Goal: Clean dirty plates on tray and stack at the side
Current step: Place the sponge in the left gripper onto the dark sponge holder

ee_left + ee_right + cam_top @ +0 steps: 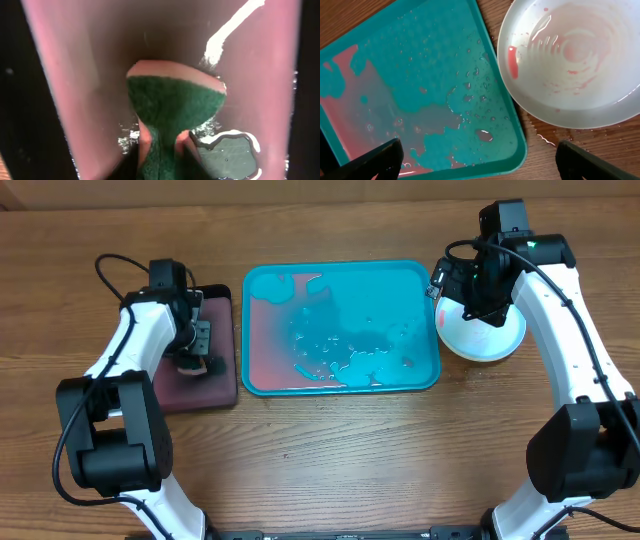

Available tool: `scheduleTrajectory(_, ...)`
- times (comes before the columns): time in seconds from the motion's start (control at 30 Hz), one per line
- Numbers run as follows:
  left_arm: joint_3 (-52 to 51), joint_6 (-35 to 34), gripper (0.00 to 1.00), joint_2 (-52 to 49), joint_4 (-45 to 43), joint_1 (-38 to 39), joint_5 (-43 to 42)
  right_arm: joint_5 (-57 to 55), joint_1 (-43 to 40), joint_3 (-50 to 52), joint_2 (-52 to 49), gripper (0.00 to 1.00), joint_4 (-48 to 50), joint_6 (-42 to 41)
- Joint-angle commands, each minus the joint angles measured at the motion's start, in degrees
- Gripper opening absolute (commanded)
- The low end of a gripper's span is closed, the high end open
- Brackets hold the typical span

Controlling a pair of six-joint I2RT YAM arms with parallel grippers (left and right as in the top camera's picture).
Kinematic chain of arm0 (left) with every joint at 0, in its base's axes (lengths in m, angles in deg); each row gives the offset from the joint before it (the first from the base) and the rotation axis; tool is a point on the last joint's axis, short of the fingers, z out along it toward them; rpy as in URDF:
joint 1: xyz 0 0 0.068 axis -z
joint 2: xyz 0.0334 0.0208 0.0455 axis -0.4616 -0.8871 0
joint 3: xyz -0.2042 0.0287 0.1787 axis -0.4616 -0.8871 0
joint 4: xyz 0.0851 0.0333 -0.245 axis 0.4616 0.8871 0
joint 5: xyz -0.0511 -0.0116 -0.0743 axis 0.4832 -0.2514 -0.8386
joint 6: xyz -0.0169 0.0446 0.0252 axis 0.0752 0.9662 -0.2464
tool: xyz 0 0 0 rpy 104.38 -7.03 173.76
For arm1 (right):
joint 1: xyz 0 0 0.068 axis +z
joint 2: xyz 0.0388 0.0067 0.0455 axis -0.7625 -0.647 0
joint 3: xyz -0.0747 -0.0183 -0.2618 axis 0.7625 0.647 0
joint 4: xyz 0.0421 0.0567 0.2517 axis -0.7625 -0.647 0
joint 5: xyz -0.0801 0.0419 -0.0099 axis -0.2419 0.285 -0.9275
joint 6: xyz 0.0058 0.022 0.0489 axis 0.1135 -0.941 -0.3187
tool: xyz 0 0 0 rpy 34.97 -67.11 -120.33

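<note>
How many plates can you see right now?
1: a white plate beside the right edge of the tray, not on it. Others may be stacked under it, unseen.

You have a brown wooden table [340, 465] with grain running side to side, filling the overhead view under even light. Water spots glisten on its right part.

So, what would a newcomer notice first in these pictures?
The turquoise tray in the middle, wet with pinkish water. Right of it, a white plate with red smears lies below the open right gripper. The left gripper pinches a green sponge over the black tray.
</note>
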Motion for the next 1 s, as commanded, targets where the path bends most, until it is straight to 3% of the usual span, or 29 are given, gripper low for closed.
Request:
scheduleTrajectory(0.0, 0.1, 1.7, 0.9, 0.0, -0.8, -0.3, 1.4, 0.3, 0.3, -1.0, 1.3, 0.99, 0.1, 1.6)
scheduleTrajectory(0.03, 0.7, 1.4, 1.0, 0.0, -0.5, -0.3, 1.7, 0.3, 0.3, -1.0, 1.3, 0.99, 0.1, 1.6)
scheduleTrajectory(0.27, 14.4, -9.0, 1.0, 2.5, 14.3, 1.0, 4.2, 0.3, 0.3, -1.7, 1.3, 0.99, 0.8, 3.0)
scheduleTrajectory(0.5, 31.5, -9.7, 1.0, 9.7, 29.1, 9.1, -3.3, 0.3, 0.3, -9.8, 4.0, 0.99, -3.1, 4.8)
scheduleTrajectory(0.77, 32.6, -10.7, 1.0, 14.1, 27.4, 18.9, -4.5, 0.4, 0.3, -17.5, 15.9, 1.0, -12.5, 6.4)
scheduleTrajectory(0.97, 32.5, -10.7, 1.0, 14.1, 27.5, 21.3, -4.5, 3.9, 0.3, -17.7, 26.9, 1.0, -18.1, 6.0)
